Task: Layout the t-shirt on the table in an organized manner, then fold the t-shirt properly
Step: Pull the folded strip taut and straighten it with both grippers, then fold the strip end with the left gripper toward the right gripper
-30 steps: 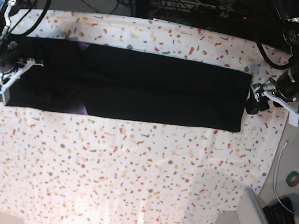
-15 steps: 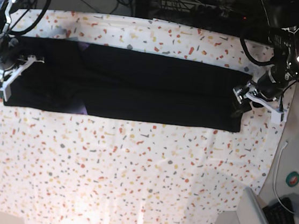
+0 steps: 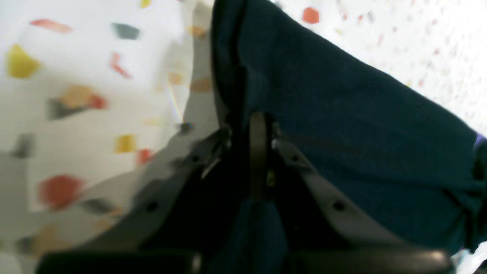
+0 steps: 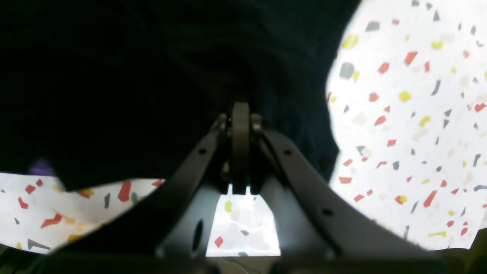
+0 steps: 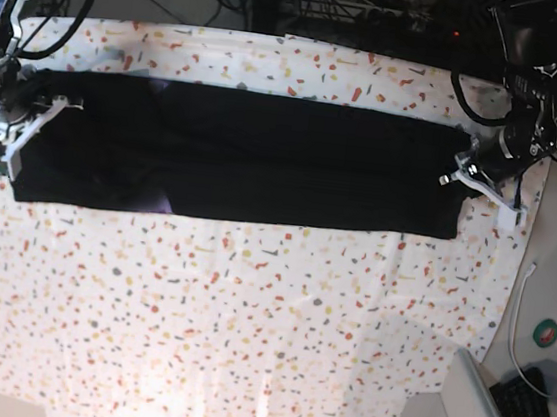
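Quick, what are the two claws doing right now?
Left gripper: shut on the t-shirt.
Right gripper: shut and empty, just above the t-shirt's other end.

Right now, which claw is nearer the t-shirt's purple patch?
Right. The right claw is shut and empty above the t-shirt end near the purple patch; the left claw holds the opposite end.

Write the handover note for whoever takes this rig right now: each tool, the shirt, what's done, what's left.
Left tool: shut on the t-shirt at its end edge, on the base view's right.
Right tool: shut and empty, just above the t-shirt at the opposite end.
The t-shirt lies as a long, narrow black band across the far part of the table, flat, with a bit of purple print peeking out near the right tool's end.
Done: laid out and folded lengthwise.
Left: fold the band end to end, probably, then release.
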Robot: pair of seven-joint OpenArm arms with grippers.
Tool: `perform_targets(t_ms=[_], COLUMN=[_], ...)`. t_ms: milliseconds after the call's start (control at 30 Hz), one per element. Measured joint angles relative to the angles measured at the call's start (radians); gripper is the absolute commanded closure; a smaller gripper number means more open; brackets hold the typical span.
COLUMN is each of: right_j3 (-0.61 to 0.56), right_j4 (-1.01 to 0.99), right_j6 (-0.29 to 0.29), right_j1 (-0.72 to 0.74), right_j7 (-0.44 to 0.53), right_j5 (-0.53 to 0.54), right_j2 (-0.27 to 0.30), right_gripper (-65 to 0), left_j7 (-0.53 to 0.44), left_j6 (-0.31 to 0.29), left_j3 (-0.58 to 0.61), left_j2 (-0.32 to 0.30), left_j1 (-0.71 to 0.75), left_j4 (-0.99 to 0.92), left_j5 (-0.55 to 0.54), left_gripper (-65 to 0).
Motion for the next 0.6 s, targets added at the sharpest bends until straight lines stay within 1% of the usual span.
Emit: perform_targets(t_ms=[67,100,133,200,267,300,333,367,500,533,567,600], right_j3=[0.000,0.000,0.000,0.001,0.002,0.003,0.002,0.000,-0.002,-0.002,-0.002,-0.002], right_j4=[0.000,0.000,0.000,0.000,0.000,0.000,0.000,0.000,0.000,0.000,0.000,0.000], right_j6=[0.000,0.000,0.000,0.000,0.000,0.000,0.000,0.000,0.000,0.000,0.000,0.000], right_j1=[-0.002,-0.002,-0.002,-0.002,-0.002,-0.002,-0.003,-0.002,0.001,0.001,0.001,0.001], right_j7=[0.001,0.001,0.001,0.001,0.001,0.001,0.002,0.001,0.001,0.000,0.001,0.001], right_j5=[-0.001,0.000,0.000,0.000,0.000,-0.001,0.000,0.000,0.000,0.000,0.000,0.000], right_j2=[0.000,0.000,0.000,0.000,0.000,0.000,0.000,0.000,0.000,0.000,0.000,0.000], right_gripper=[0.0,0.0,0.0,0.0,0.0,0.0,0.0,0.0,0.0,0.0,0.0,0.0], left_j7=[0.024,0.020,0.017,0.017,0.026,0.026,0.022,0.023,0.026,0.024,0.023,0.022], left_j6=[0.020,0.034,0.034,0.029,0.045,0.071,0.111,0.174,0.259,0.268,0.305,0.325], left_j3=[0.002,-0.001,-0.003,-0.002,0.002,0.004,0.010,0.029,0.169,0.208,0.251,0.294], left_j2=[-0.029,-0.037,-0.045,-0.045,-0.035,-0.024,-0.006,0.004,0.016,0.018,0.018,0.018], left_j1=[0.019,0.038,0.068,0.134,0.201,0.234,0.265,0.294,0.363,0.365,0.362,0.357], left_j4=[0.059,0.105,0.159,0.284,0.401,0.456,0.510,0.562,0.712,0.729,0.741,0.750], left_j5=[0.026,0.034,0.024,0.021,0.024,0.021,0.022,0.027,0.022,0.021,0.019,0.019], left_gripper=[0.0,0.0,0.0,0.0,0.0,0.0,0.0,0.0,0.0,0.0,0.0,0.0])
